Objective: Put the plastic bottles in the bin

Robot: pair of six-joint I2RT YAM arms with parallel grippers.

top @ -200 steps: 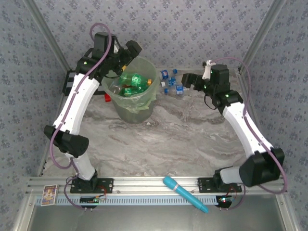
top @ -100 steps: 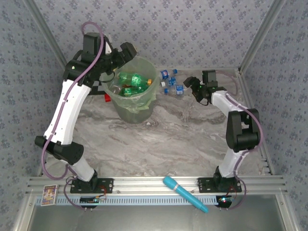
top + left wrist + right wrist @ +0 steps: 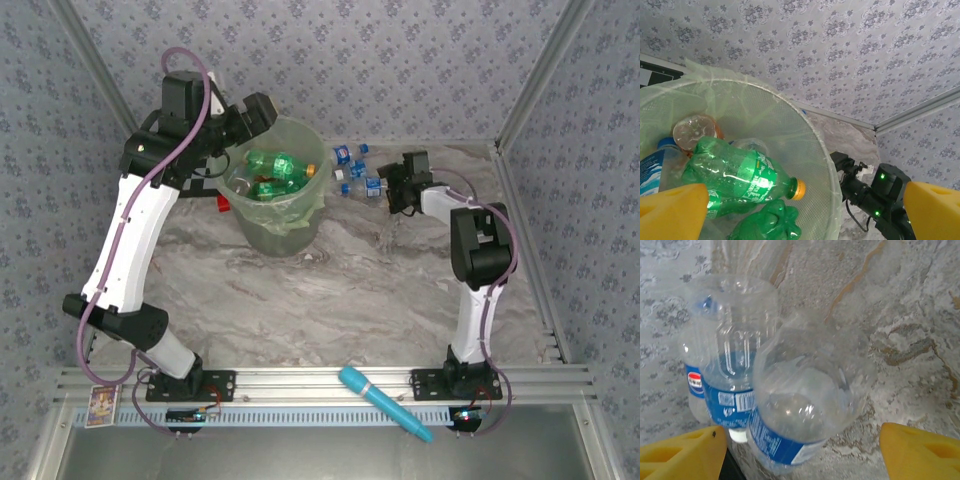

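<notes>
A grey marble table (image 3: pixel 330 290) stands between flowery blue-grey walls (image 3: pixel 400 60). The big round pale-green plastic bin (image 3: pixel 290 228) at the far left holds green plastic bottles (image 3: pixel 735 175), and the left gripper (image 3: pixel 802 200) hangs open above it. Further right, the right gripper (image 3: pixel 802 450) is open around a clear blue-labelled plastic bottle (image 3: pixel 805 410) lying on the table.

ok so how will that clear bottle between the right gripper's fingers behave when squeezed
Probably very light: the clear bottle looks empty. Its thin walls may dent rather than stay stiff. Round and seemingly lying on the smooth table, close beside a second bottle, it could roll or nudge that neighbour.
</notes>
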